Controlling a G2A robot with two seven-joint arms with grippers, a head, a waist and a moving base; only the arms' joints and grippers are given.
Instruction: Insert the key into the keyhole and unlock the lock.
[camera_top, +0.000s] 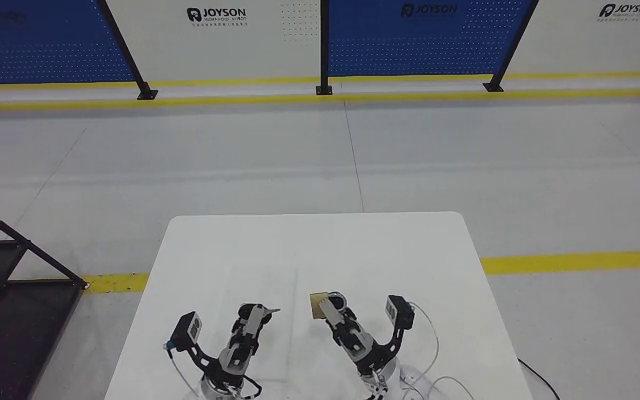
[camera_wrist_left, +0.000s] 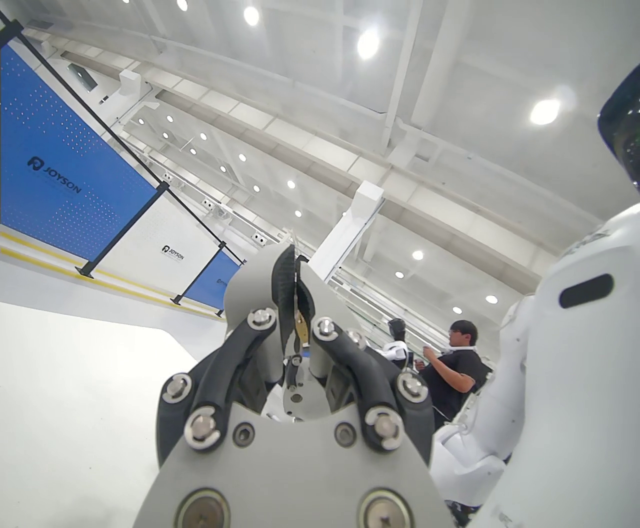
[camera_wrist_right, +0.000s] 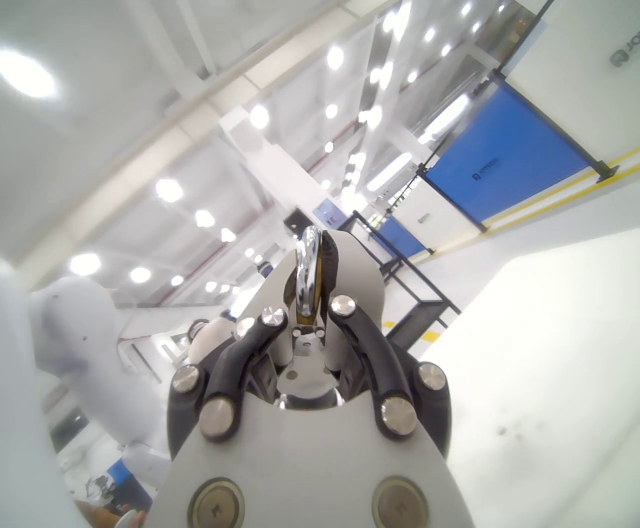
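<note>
My left gripper (camera_top: 260, 314) is held above the near part of the white table (camera_top: 300, 250), left of centre, shut on a small key (camera_wrist_left: 300, 327). A bit of the key's brass shows between the pads in the left wrist view, where the left gripper (camera_wrist_left: 295, 262) points upward. A short gap to the right, my right gripper (camera_top: 337, 308) is shut on a brass padlock (camera_top: 320, 303), whose body faces the key. In the right wrist view the padlock's chrome shackle (camera_wrist_right: 306, 280) stands up between the fingers of the right gripper (camera_wrist_right: 320, 240). Key and padlock are apart.
The table's far and middle area is bare white surface. A black metal frame (camera_top: 30, 270) stands on the floor beside the table's left edge. A thin white cable (camera_top: 432, 345) loops by the right arm near the front edge.
</note>
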